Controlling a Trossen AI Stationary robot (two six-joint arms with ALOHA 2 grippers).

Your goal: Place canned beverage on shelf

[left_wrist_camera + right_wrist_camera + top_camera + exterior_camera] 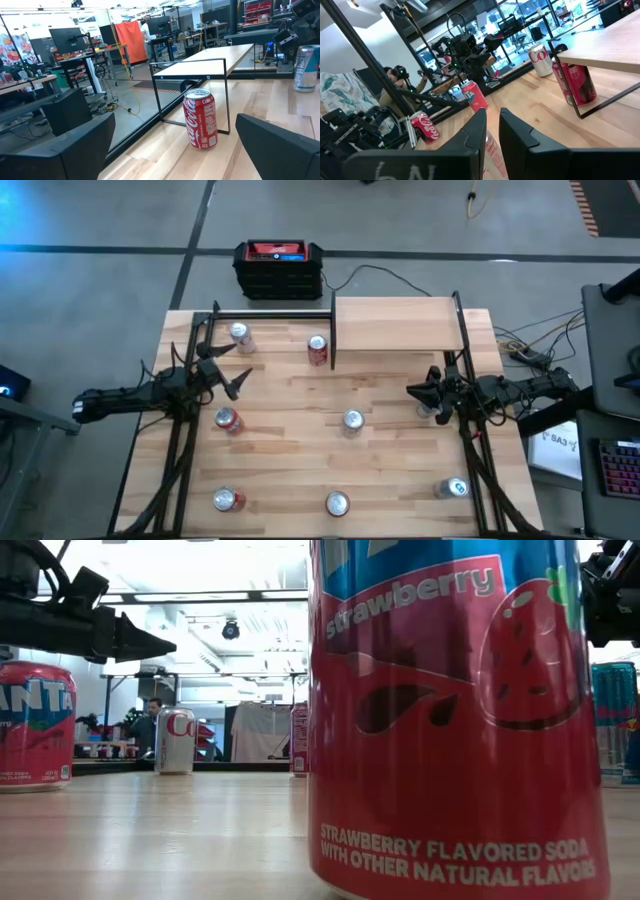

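The left gripper point(232, 372) hangs over the left half of the table with its jaws spread wide and nothing between them; its wrist view shows the two dark fingers point(75, 145) far apart at either side, and straight ahead between them, a little way off and untouched, stands a red cola can point(200, 118) upright on the wood. That same can point(318, 350) sits just beside the left end of the shelf point(395, 325), a pale board on thin black posts at the far side of the tabletop point(290, 450), right of centre; nothing rests on top of the board. The right gripper point(418, 392) hovers at the right side of the table, just in front of the shelf's right end, its jaws drawn together and empty, the two fingers point(475, 132) nearly meeting in its wrist view. Other cans stand scattered around: a silver can point(240, 336) behind the left gripper, a red one point(228, 420) just in front of it, a silver-topped can point(352, 421) mid-table, and three along the near edge, among them a strawberry soda can point(450, 720) that fills the low view. A black-and-red box point(279, 268) sits on the floor beyond the table.
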